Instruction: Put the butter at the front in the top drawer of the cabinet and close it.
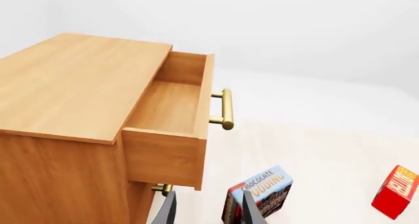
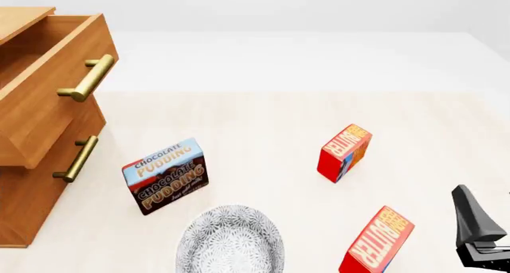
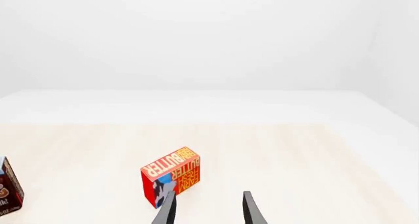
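The right gripper [image 3: 208, 211] is hanging low over the table [image 2: 263, 117] with its fingers spread and nothing between them. The left gripper [image 1: 209, 211] is likewise gaping and carrying nothing, and is looking from above toward the cabinet [image 1: 72, 87].

Ahead of the right gripper, the butter [image 3: 170, 177] is lying on the table, apart from the fingers, showing its orange lettered face and the blue patch on a narrow side. In the front view that carton [image 2: 344, 152] is sitting right of centre. Its twin carton [image 2: 376, 240] is lying nearer the arms, just beside the right arm, and I am taking the one with the blue patch showing as the task's carton. The Chocolate Pudding box [image 2: 165, 175] and a patterned plate [image 2: 231, 240] are lying between the cartons and the cabinet.

The top drawer [image 1: 171, 106] is standing pulled out and bare inside, its brass handle [image 1: 224, 109] facing the table.

So the opening is looking done. The grasp, the carry across to the drawer, the drop inside and the push shut are all waiting.
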Available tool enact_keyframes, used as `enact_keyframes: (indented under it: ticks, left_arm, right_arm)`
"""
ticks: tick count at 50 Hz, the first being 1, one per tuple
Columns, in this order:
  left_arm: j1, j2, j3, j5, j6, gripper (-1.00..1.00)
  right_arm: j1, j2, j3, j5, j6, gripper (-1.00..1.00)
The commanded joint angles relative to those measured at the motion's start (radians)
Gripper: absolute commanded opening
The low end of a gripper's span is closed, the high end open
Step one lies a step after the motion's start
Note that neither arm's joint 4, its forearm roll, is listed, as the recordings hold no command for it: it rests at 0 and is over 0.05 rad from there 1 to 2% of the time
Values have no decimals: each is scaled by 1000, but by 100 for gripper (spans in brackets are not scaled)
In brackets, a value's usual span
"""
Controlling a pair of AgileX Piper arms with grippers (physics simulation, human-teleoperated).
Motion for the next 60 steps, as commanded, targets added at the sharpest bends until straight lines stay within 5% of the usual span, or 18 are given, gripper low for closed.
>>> enact_keyframes:
  ticks: [1,11,16,40,60]
  left_arm:
    - [7,60,-132,114,4,100]
    - [4,131,-232,180,27,100]
    - [-11,219,-387,261,42,100]
    - [-34,429,-667,370,62,100]
    - [-40,615,-780,418,56,100]
  right_arm:
    - [0,1,0,0,1,100]
    - [0,1,0,0,1,100]
    - [0,1,0,0,1,100]
    - [0,1,0,0,1,100]
    - [0,1,0,0,1,100]
